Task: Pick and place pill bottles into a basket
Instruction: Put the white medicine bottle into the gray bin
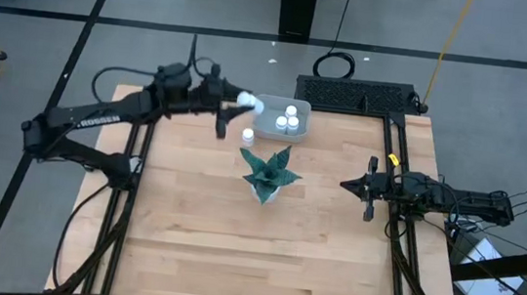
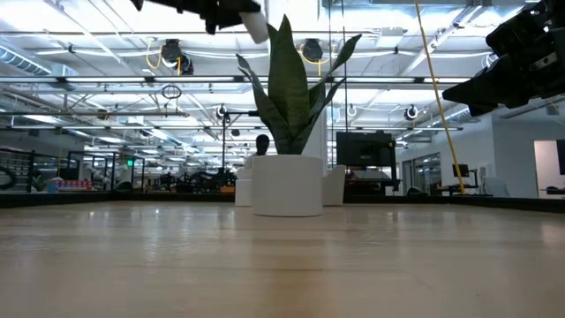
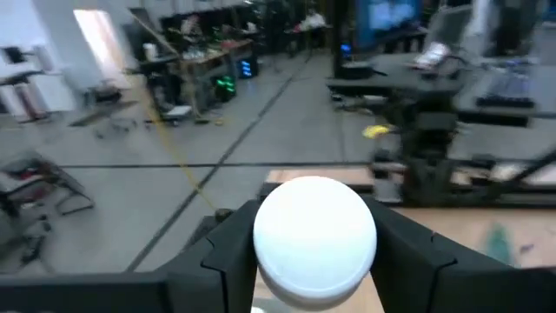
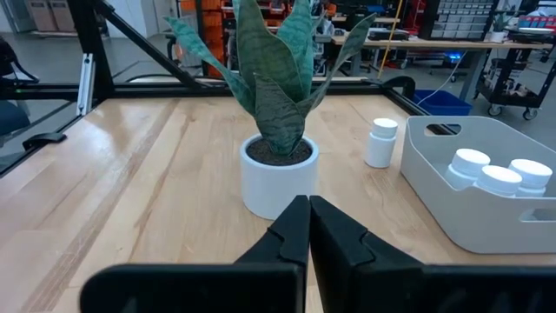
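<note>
- Left gripper [image 1: 234, 105]: being held raised at the left rim of the basket [image 1: 297, 128], its jaws clenched on a pill bottle [image 1: 246, 100]; in the left wrist view the bottle's round cap [image 3: 314, 230] is being gripped between the two dark fingers [image 3: 230, 252].
- Held bottle: being carried tilted, well above the tabletop [image 1: 235, 233], as the low view shows near its upper edge [image 2: 254, 25].
- Basket: being kept at the far edge of the tabletop, behind the potted plant [image 1: 267, 174]; three bottles [image 1: 289, 119] are being held inside it, upright and close together.
- Loose bottle [image 1: 247, 137]: being left standing on the tabletop just beside the basket's near left corner, between basket and plant.
- Right gripper [image 1: 346, 185]: being parked at the right side of the tabletop, jaws closed on nothing, pointed toward the plant.
- Progress, judged: three placed, one in transit, one not yet picked.
- Risk, judged: the bottle is being held at an angle near the rim, so an early release could be dropping it on the wall and sending it outside.
- Risk, judged: the bottles already inside are being crowded together; a drop onto them could be knocking them over.
- Risk, judged: a low descent could be nudging the loose bottle or brushing the plant's leaves.
</note>
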